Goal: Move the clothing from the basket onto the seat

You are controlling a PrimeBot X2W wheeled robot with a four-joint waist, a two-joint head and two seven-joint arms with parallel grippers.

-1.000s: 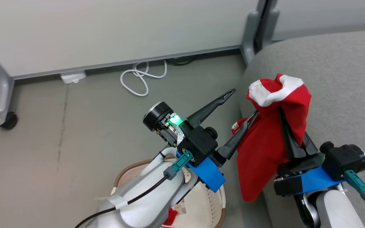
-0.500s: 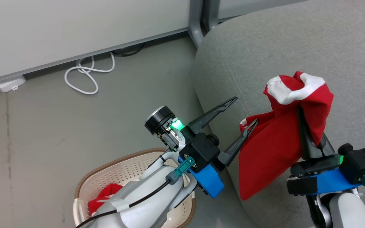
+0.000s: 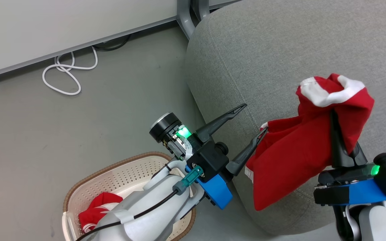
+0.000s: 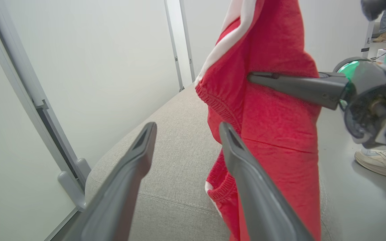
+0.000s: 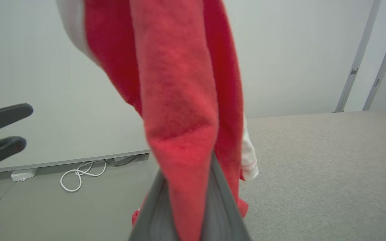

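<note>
Biggest thing in view is the seat [image 3: 280, 50]: a broad light-grey cushion, coarse woven fabric, rounded corner, one stitched seam curving down its side. Beside it runs the floor [image 3: 79, 127], smooth grey and lightly scuffed.

Down at the lower left stands the basket [image 3: 79, 187] on the floor, apart from the seat. It's cream plastic with walls dotted with small holes, under a brown woven-look rim band. Inside lies a second garment [image 3: 94, 214], a crumpled red heap with white stripes, partly behind the pale left forearm.

The red garment [image 3: 293, 160] hangs up over the seat's rounded edge. It's soft fleecy cloth with a ribbed elastic hem, and a white band bunched at the top.

The right hand [image 3: 334, 120] has its long dark fingers pressed together, pinching that garment from below, and cloth drapes over the fingertips.

The left hand [image 3: 255, 117] is spread wide and holds nothing. Its lower fingertip sits just beside the garment's hem, and whether it touches I can't tell.

A thin white cable [image 3: 65, 72] lies looped on the floor by the wall.
</note>
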